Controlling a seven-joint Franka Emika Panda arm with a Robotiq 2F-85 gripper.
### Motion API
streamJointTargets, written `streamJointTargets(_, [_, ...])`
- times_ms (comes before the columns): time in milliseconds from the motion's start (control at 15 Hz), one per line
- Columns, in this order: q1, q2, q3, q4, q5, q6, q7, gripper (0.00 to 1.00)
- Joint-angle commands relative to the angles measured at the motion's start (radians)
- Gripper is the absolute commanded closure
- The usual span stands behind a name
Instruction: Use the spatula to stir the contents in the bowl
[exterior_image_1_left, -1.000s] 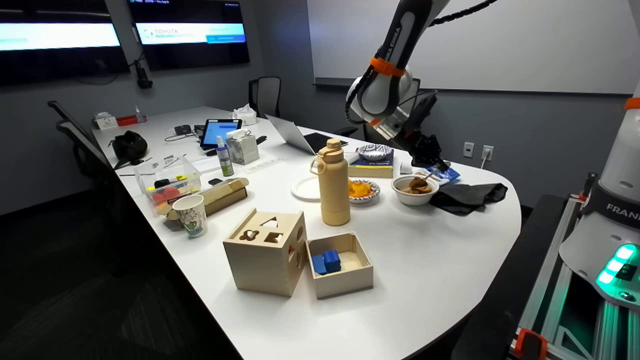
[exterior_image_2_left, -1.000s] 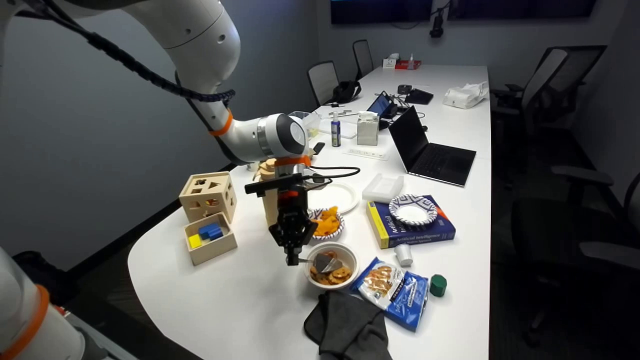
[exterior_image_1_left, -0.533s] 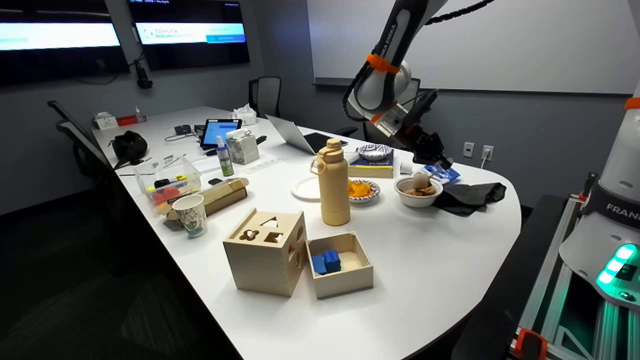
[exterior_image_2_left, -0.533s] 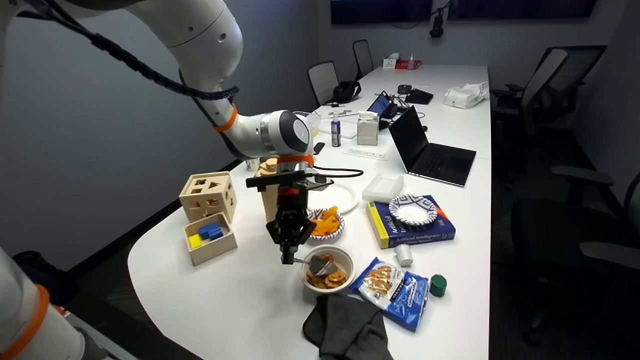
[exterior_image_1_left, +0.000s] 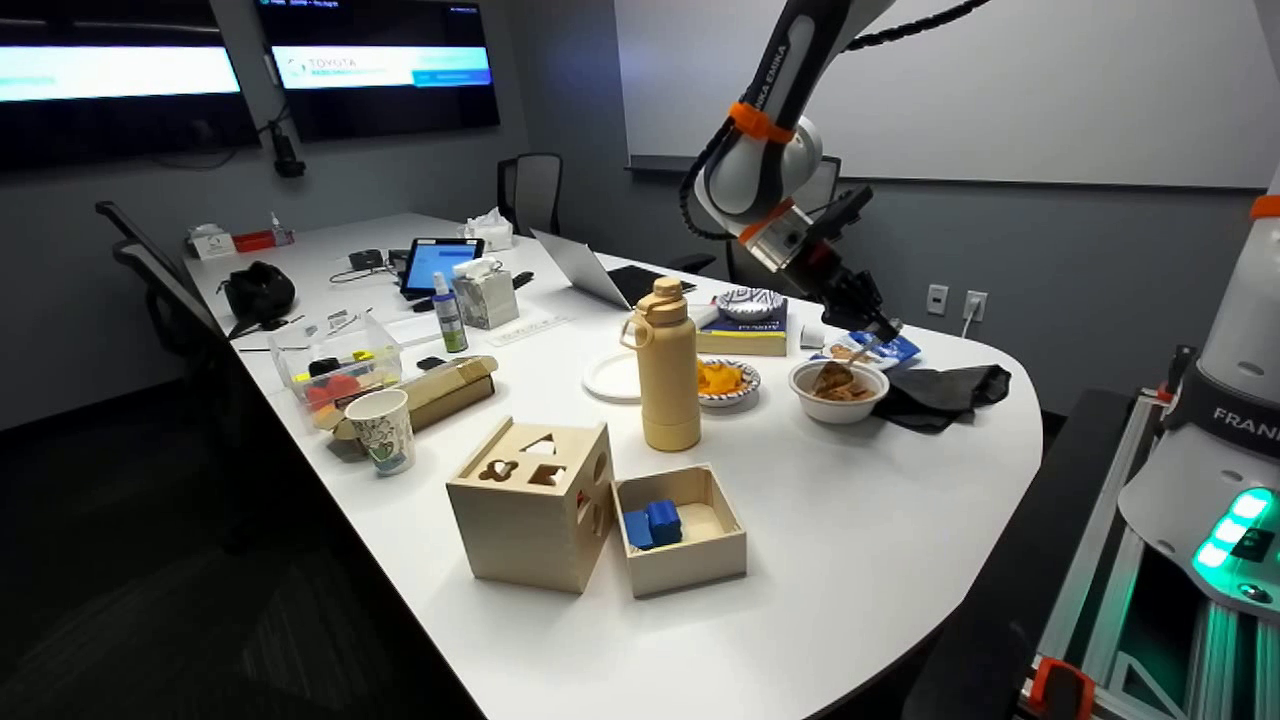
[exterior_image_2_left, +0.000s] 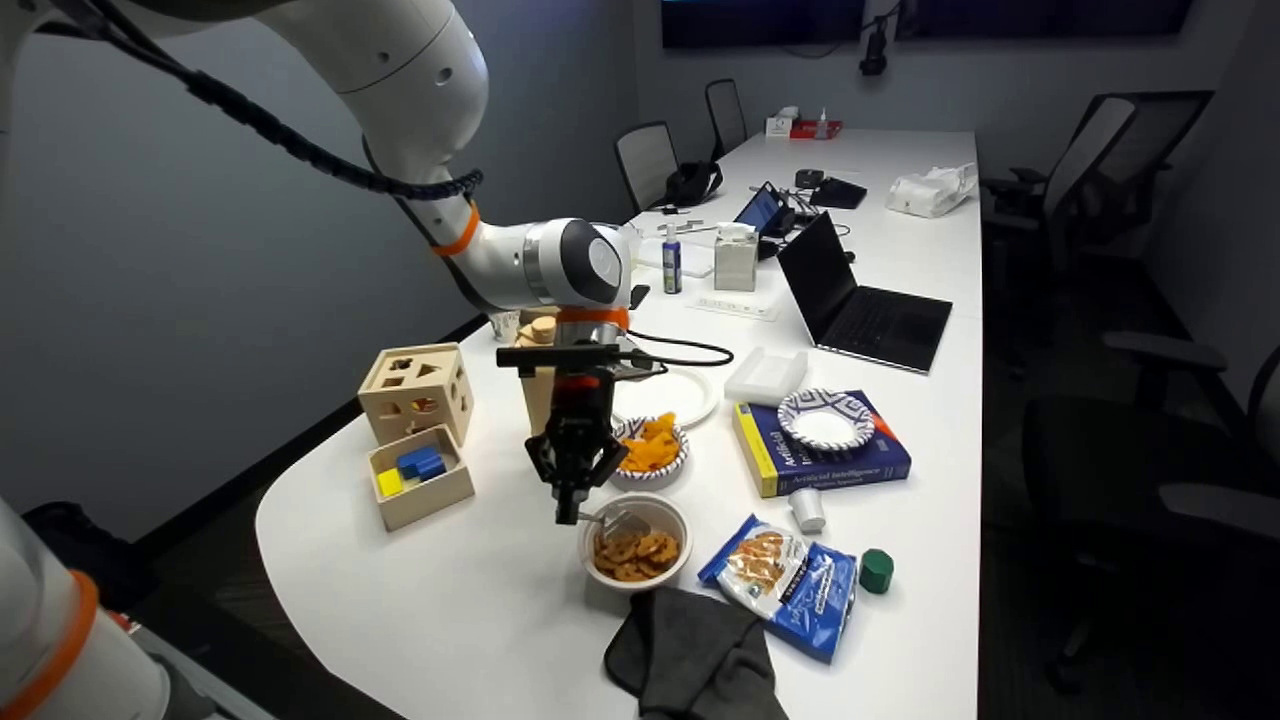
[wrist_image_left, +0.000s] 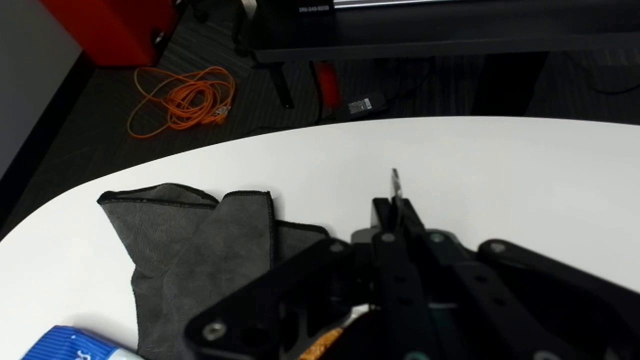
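The gripper (exterior_image_2_left: 567, 512) is clenched, jaws tight on the handle of the spatula (exterior_image_2_left: 624, 522); in the wrist view the black fingers lie almost together, a thin grey end poking out past their tips. It leans over the white bowl (exterior_image_1_left: 838, 408), fingertips above the rim, and the spatula slants down so its blade is inside the bowl, at the orange-brown contents (exterior_image_2_left: 637, 558). How hard it presses on them, I can't tell!

Now the room around it. A striped dish (exterior_image_1_left: 738, 398) of orange pieces (exterior_image_1_left: 718, 379) sits just beside the bowl, a gap between them; on the opposite side a dark cloth (exterior_image_2_left: 700, 650) lies right up close, with a blue packet (exterior_image_2_left: 790, 590) near. Toward the wooden tray (exterior_image_2_left: 435, 503) the white tabletop (exterior_image_2_left: 490, 600) stretches wide, its curved edge well apart from the bowl.

And the angles differ: in an exterior view the tan bottle (exterior_image_1_left: 668, 385) stands upright, seen whole; in an exterior view the arm (exterior_image_2_left: 585, 265) covers part of it, but a yellow block (exterior_image_2_left: 389, 482) shows in the tray and a small green piece (exterior_image_2_left: 876, 571) beyond the packet. The wrist view looks past the table edge to the floor (wrist_image_left: 112, 112) and a coiled orange cord (wrist_image_left: 187, 102).
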Motion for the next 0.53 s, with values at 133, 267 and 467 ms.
streamJointTargets(133, [-0.003, 0.0, 0.007, 0.013, 0.007, -0.104, -0.034, 0.99])
streamJointTargets(267, [0.0, -0.003, 0.004, 0.012, 0.0, -0.144, -0.024, 0.99])
streamJointTargets(467, [0.006, -0.005, 0.001, 0.012, -0.011, -0.209, -0.004, 0.99])
